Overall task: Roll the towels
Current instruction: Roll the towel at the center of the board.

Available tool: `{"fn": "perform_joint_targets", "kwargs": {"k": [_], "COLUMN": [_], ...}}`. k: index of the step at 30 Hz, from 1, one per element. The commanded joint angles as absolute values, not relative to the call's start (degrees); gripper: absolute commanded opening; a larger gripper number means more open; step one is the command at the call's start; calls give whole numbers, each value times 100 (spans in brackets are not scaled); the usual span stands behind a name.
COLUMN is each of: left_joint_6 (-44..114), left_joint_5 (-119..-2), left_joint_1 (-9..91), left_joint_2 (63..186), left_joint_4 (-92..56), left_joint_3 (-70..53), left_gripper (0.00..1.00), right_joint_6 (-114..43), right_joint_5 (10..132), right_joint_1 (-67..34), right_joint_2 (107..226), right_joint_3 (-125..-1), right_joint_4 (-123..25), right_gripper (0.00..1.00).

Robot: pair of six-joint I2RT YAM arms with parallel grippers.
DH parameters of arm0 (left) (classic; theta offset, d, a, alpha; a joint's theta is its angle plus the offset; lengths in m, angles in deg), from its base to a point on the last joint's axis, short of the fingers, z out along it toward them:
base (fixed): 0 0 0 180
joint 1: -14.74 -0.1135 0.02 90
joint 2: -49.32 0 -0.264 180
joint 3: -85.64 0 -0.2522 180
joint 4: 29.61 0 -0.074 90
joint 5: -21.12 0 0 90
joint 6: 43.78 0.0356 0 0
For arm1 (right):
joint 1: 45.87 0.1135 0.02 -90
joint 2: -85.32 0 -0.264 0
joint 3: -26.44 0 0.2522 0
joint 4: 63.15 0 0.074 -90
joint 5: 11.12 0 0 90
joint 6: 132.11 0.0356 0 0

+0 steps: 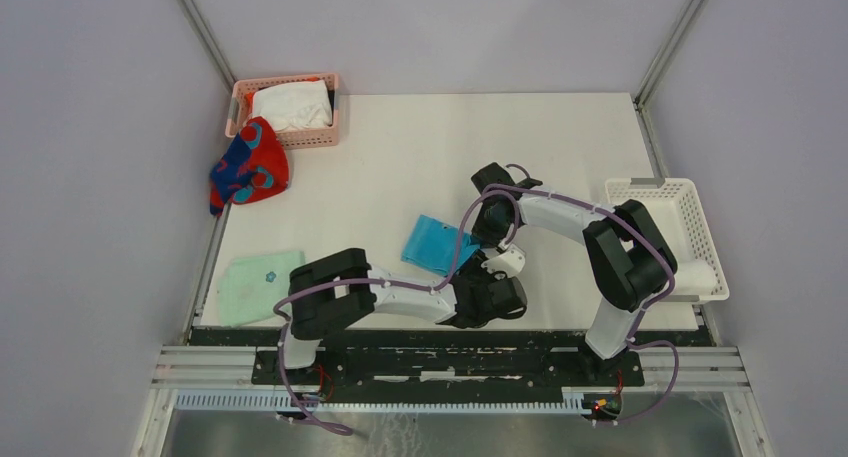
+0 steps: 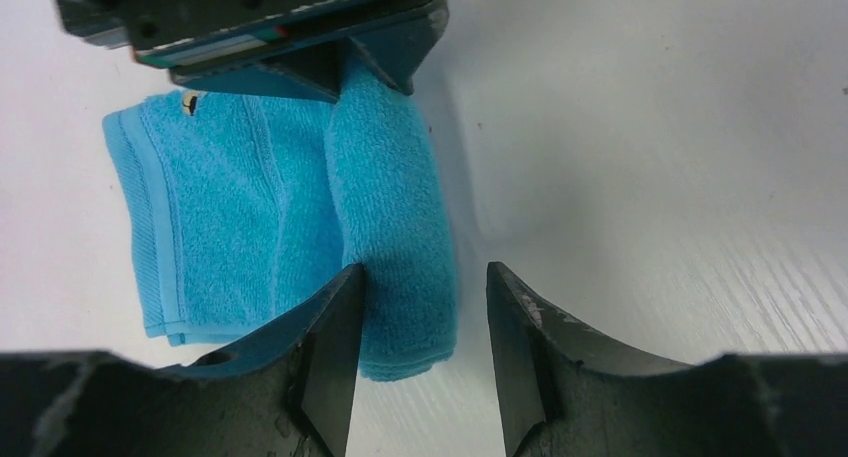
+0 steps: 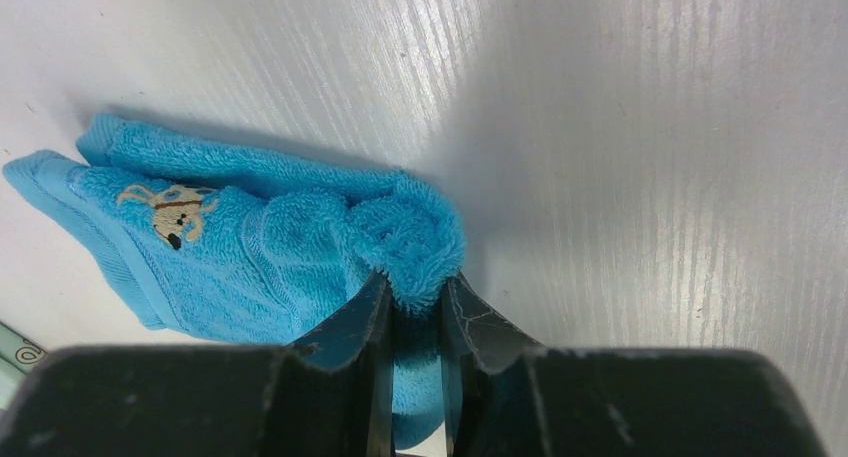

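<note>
The turquoise-blue towel (image 1: 432, 243) lies near the table's front middle, its right edge turned over into a partial roll (image 2: 395, 227). My right gripper (image 3: 415, 302) is shut on the far end of that rolled edge (image 3: 410, 239). My left gripper (image 2: 420, 307) is open, its jaws either side of the roll's near end, the left finger (image 2: 325, 347) touching the cloth. The small embroidered animal shows in the right wrist view (image 3: 165, 207). The red towel with dark-blue blotches (image 1: 250, 167) lies crumpled at the back left. The white towel (image 1: 292, 105) sits in a pink basket (image 1: 330, 135).
A pale mint-green folded cloth (image 1: 258, 285) lies at the front left. A white basket (image 1: 668, 235) stands at the right edge. Metal frame posts rise at the two back corners.
</note>
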State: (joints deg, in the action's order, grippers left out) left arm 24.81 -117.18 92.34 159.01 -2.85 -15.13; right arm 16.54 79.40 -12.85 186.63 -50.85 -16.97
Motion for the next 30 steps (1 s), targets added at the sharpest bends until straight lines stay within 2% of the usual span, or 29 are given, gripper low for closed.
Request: {"fn": "perform_joint_targets", "kwargs": {"k": [1,6,11,14,19,23,27,30], "left_joint_6": [2506,2403,2164,2086,1769,1274,731,169], "left_joint_5": [-12071,-11945,-11656,-11224,-9601,-7970,-6438,-5484], "left_joint_1": [9252,9212,9025,8837,8188,7270,6420,5872], "left_joint_2": [16276,16450,16285,15860,14846,14087,13754,13724], "left_joint_4": [-111,-40,-48,-331,-1164,-2069,-2739,-3629], "left_joint_3": [-1126,-1155,-1380,-1740,-2648,-3568,-4135,-4578], "left_gripper": [53,48,24,13,5,3,3,3], "right_joint_6": [1704,1712,1708,1715,1563,1479,1380,1342], "right_joint_5": [7923,7851,7670,7565,7369,7083,6850,6618], "right_joint_1": [-1250,-1252,-1263,-1273,-1385,-1587,-1703,-1701], "right_joint_2": [18758,18733,18564,18377,17916,17486,17311,17462], "right_joint_3": [-5257,-5244,-5130,-4960,-4561,-4153,-3944,-3932], "right_joint_4": [-1651,-1727,-2071,-2400,-3003,-3652,-4108,-4374], "right_gripper": [22,22,25,30,46,58,65,68]}}
